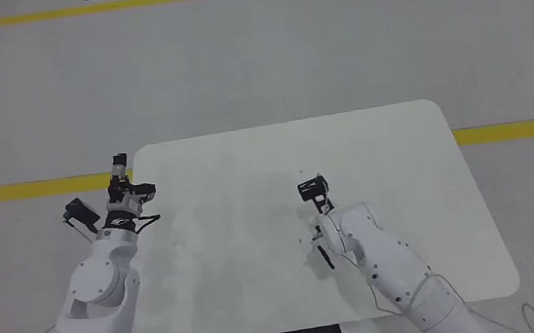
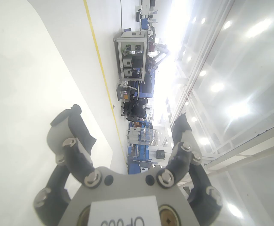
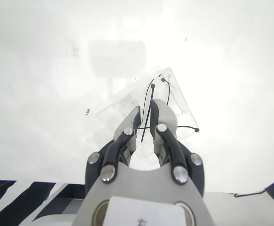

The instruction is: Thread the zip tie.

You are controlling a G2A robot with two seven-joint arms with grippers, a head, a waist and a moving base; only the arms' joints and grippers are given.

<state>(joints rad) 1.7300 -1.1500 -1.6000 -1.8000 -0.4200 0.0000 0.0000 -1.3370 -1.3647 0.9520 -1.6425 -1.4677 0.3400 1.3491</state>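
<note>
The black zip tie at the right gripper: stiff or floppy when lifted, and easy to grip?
Probably springy, not limp: the zip tie bows in a smooth curve over the clear plate. Likely very light, being a thin strap. It may twist or slip at the right gripper, since it is so narrow.

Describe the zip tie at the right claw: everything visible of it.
The zip tie is a thin black strap, plastic by its look, with a small square head at its far end. It runs nearly straight, slightly tilted, through the right claw, above a clear tray on the white table. Whether the claw grips it cannot be told. Other ties lie in the tray, one crossing its lower part.
</note>
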